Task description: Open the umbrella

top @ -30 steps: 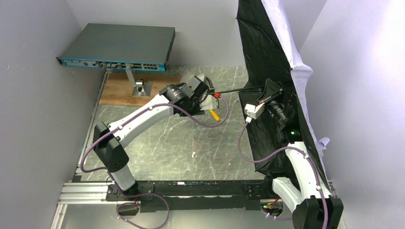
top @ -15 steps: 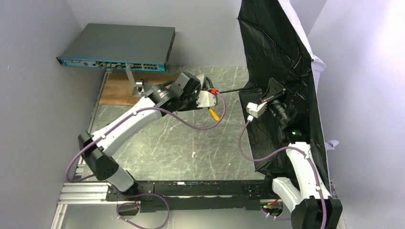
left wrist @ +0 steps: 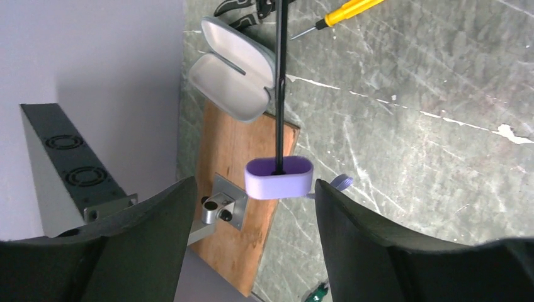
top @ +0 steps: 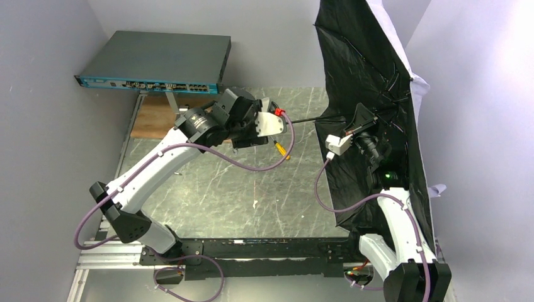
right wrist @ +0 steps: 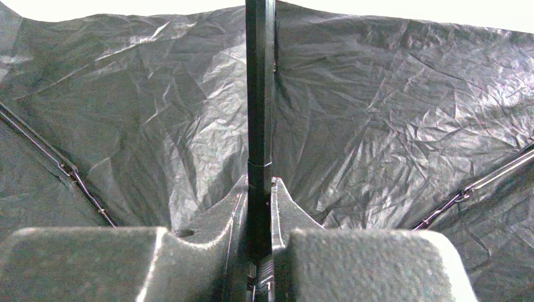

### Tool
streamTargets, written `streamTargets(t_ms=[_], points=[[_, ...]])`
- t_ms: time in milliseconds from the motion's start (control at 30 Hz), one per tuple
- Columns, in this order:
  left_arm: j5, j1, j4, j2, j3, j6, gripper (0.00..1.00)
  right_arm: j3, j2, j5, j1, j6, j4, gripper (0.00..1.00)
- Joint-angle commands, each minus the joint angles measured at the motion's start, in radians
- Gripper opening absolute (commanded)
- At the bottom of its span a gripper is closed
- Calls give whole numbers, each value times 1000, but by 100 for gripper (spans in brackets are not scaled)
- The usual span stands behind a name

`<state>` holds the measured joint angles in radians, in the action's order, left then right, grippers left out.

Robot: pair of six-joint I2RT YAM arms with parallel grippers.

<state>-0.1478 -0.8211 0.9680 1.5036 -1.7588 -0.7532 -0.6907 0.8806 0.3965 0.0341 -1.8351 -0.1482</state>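
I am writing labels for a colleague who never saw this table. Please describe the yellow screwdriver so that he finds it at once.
Begin with the grey marble table and go to its middle. Close to the thin black shaft of the umbrella lies the screwdriver. It alone is bright yellow, with a thin dark tip; the open case nearby is pale grey.

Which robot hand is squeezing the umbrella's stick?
The right gripper: it pinches the umbrella's black shaft. The left gripper hangs open, not touching the purple handle.
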Motion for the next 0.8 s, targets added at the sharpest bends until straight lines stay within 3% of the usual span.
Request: streamTargets(t_ms=[0,333,400,500,700,767], points=[[19,-9,3,47,-15,24,74,-8,-26,16,6,-4,0,0],[-98,-8,-103,205,-22,19,73,-13,-37,17,6,16,-10,0],[-130,-5,-105,221,-11,21,66,-12,-40,9,6,15,-14,0],[-183,12,-68,219,17,24,46,-20,-44,-13,8,30,-11,0],[-257,108,-10,154,167,-3,38,-18,-12,-96,32,39,-59,0],[-257,130,15,125,202,2,26,-23,29,-174,39,22,-80,0]])
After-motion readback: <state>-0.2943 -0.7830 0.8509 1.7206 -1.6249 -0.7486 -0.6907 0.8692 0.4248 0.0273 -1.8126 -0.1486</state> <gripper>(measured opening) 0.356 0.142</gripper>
